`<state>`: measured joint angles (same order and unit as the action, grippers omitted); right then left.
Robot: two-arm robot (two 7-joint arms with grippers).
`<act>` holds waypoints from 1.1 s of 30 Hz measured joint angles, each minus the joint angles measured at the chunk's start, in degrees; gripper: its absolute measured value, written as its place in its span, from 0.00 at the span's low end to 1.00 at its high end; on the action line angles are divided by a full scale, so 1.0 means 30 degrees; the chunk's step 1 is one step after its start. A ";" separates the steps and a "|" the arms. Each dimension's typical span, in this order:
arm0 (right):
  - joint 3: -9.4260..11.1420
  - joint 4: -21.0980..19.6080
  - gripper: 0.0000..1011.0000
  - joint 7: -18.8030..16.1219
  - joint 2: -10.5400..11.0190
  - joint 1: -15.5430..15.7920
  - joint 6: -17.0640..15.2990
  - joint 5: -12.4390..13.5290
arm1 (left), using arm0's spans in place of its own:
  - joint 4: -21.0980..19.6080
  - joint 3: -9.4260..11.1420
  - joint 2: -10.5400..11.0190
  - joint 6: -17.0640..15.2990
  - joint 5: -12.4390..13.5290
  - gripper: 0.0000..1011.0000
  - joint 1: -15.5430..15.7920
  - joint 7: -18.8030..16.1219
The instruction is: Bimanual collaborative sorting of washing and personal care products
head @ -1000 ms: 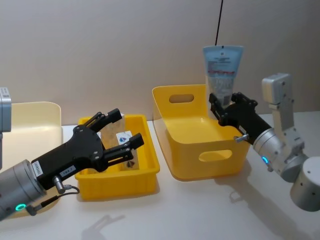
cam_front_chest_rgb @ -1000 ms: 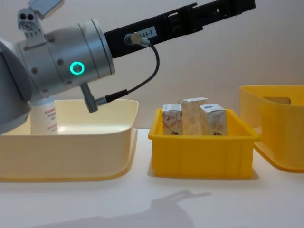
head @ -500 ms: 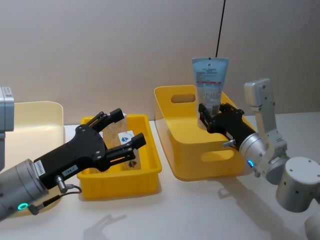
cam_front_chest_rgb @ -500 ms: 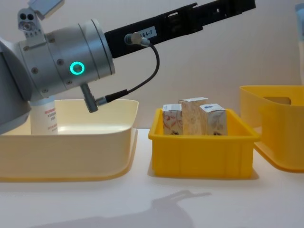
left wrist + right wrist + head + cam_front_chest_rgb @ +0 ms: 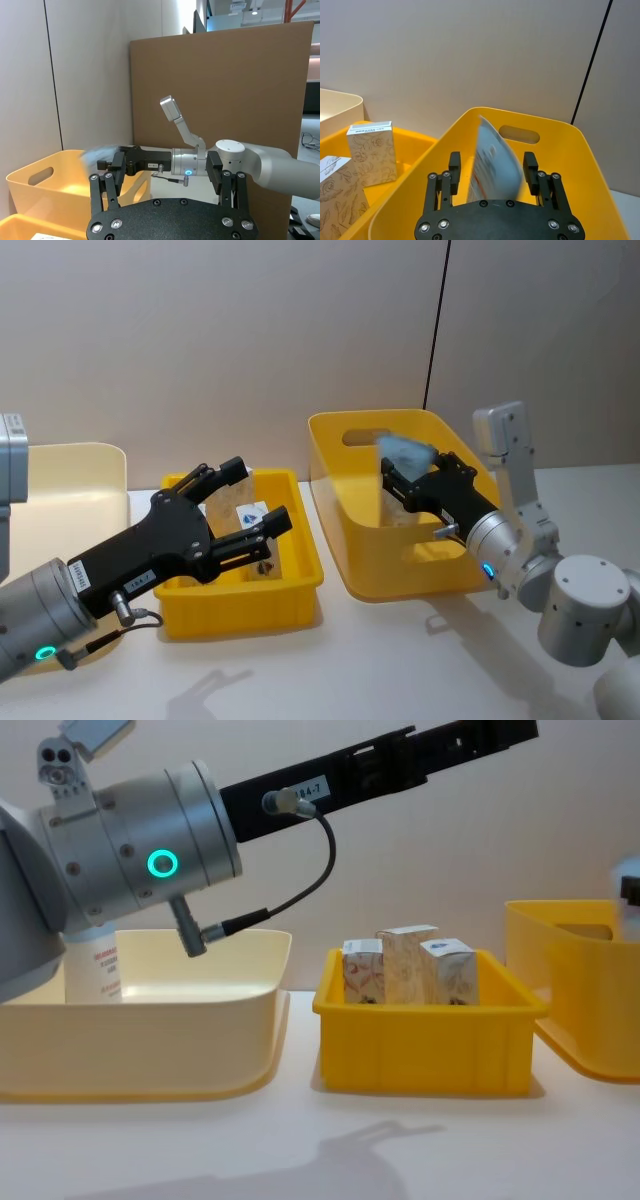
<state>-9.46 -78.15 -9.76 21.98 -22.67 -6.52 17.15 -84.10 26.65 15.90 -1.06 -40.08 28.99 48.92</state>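
Our right hand (image 5: 418, 476) hangs over the deep yellow bin (image 5: 365, 562) toward the tabletop's (image 5: 380, 670) right edge. Its fingers are spread wider than the pale-blue tube (image 5: 495, 167), which tilts, blurred and apparently loose, between them. We judge the tube could lodge against the bin's wall or snag a finger on withdrawal. Our left hand (image 5: 258, 494), wide and empty above the small yellow tray (image 5: 240, 608), could topple the floral cartons (image 5: 405, 965) if lowered off-centre.

1. The squeeze tube (image 5: 492, 165) is pale blue
2. The small cartons (image 5: 405, 965) are beige with a floral pattern
3. The deep bin (image 5: 380, 570) and the low tray (image 5: 420, 1045) are yellow, the wide bin (image 5: 150, 1040) cream
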 joint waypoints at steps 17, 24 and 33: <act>-0.0056 0.0130 0.99 0.0075 -0.0172 -0.0071 -0.0207 -0.0071 | 0.0001 0.0000 0.0001 0.0000 0.0001 0.99 -0.0001 0.0001; 0.0001 0.0040 0.99 0.0075 -0.0179 -0.0033 -0.0095 -0.0128 | 0.0000 0.0000 0.0000 0.0000 0.0000 0.99 0.0000 0.0001; 0.0348 -0.0848 0.99 0.0066 -0.0030 0.0370 0.0605 -0.0248 | 0.0000 -0.0001 0.0000 0.0001 0.0000 0.99 0.0000 0.0001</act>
<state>-8.41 -80.69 -9.56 21.89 -21.57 -4.71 16.41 -84.10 26.64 15.89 -1.06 -40.08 28.99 48.92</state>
